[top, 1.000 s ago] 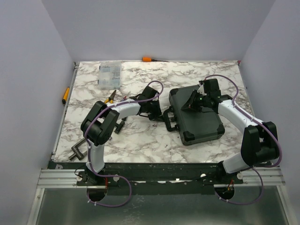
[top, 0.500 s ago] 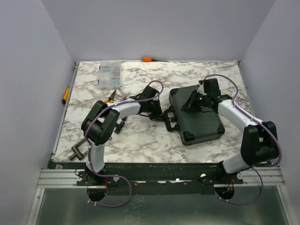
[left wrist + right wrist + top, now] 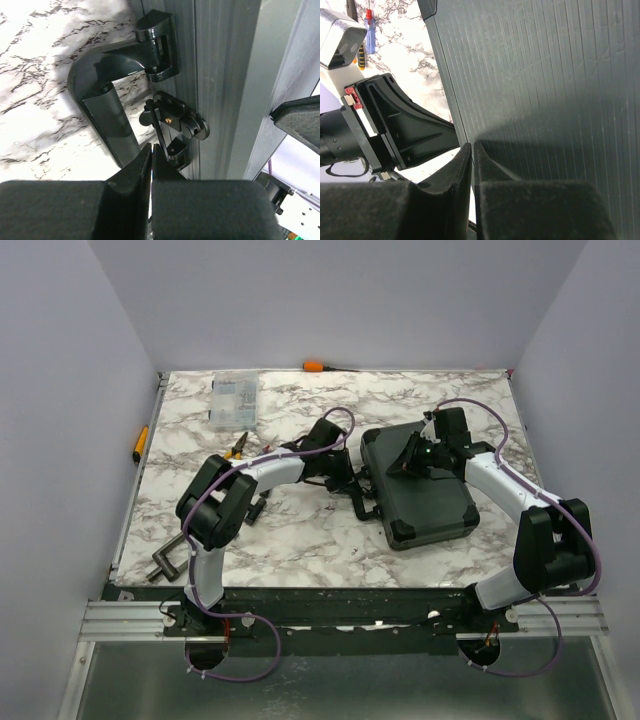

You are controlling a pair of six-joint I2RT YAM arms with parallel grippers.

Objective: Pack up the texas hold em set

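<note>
The black case [image 3: 430, 502] lies shut and flat on the marble tabletop [image 3: 300, 530], right of centre, with its carrying handle [image 3: 107, 120] on the side that faces the left arm. The left pincer [image 3: 151, 147] has its fingers pressed together with nothing between them. Its tips are at the case's handle side, just beside the handle's bar and right at the small black latch [image 3: 172, 127]; whether they touch the latch cannot be told. The right pincer [image 3: 472, 146] is over the ribbed lid near the far left part of the case, its fingers also pressed together and empty, the tips close above or on the lid. A clear parts box [image 3: 233, 400] and yellow-handled pliers [image 3: 238, 446] lie close together, toward the far left.
</note>
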